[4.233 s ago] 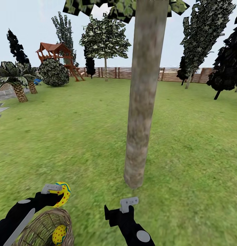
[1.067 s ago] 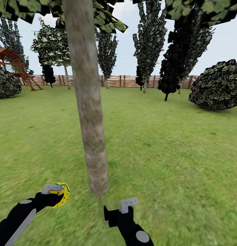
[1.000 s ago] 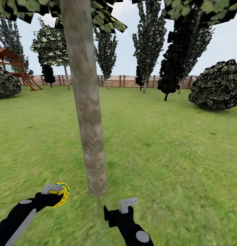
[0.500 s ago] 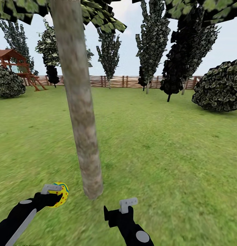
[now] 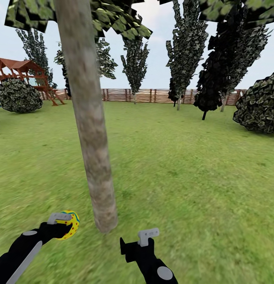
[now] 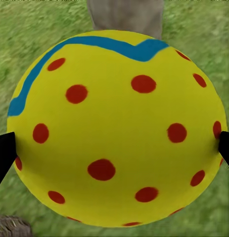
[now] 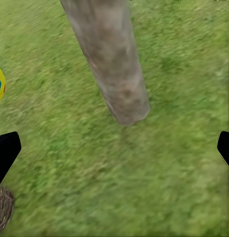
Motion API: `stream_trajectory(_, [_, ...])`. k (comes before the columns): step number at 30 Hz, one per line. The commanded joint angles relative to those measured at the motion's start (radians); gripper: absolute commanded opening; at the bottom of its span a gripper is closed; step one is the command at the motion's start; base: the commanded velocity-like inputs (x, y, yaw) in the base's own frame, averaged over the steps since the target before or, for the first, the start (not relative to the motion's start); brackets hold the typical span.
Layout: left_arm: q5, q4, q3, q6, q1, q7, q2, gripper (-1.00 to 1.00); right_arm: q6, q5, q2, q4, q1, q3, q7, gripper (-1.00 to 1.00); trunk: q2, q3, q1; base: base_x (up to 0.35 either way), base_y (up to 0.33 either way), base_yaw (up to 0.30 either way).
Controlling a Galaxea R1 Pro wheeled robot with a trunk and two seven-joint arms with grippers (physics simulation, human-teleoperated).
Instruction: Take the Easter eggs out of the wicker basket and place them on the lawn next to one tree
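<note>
Since a moment ago our head camera has swung, so the tree (image 5: 89, 130) sits further left in view; the arms look unchanged. Our left gripper (image 5: 66, 224) pinches a yellow Easter egg (image 5: 70, 225) above the lawn (image 5: 184, 173), just beside the trunk's base. Our right gripper (image 5: 149, 236) hovers empty near the trunk's other side, its fingers spread wide. At the right wrist view's edge we see a brown woven patch, probably the wicker basket (image 7: 2, 210). A wooden fence (image 5: 152, 95) runs behind.
</note>
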Motion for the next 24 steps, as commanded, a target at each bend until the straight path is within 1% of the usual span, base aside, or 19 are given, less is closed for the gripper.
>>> stream_trajectory(1, [0.009, -0.001, -0.002, 0.004, -0.001, 0.006, 0.001, -1.00, 0.003, -0.010, 0.000, -0.001, -0.001, 0.002, -0.010, 1.00, -0.002, -0.002, 0.001, 0.116, -0.278, 0.006])
stream_trajectory(24, [0.009, -0.001, -0.003, 0.004, -0.001, 0.006, 0.001, -1.00, 0.002, -0.010, 0.000, 0.003, -0.001, 0.022, -0.010, 1.00, -0.002, -0.002, 0.001, 0.091, -0.278, 0.001])
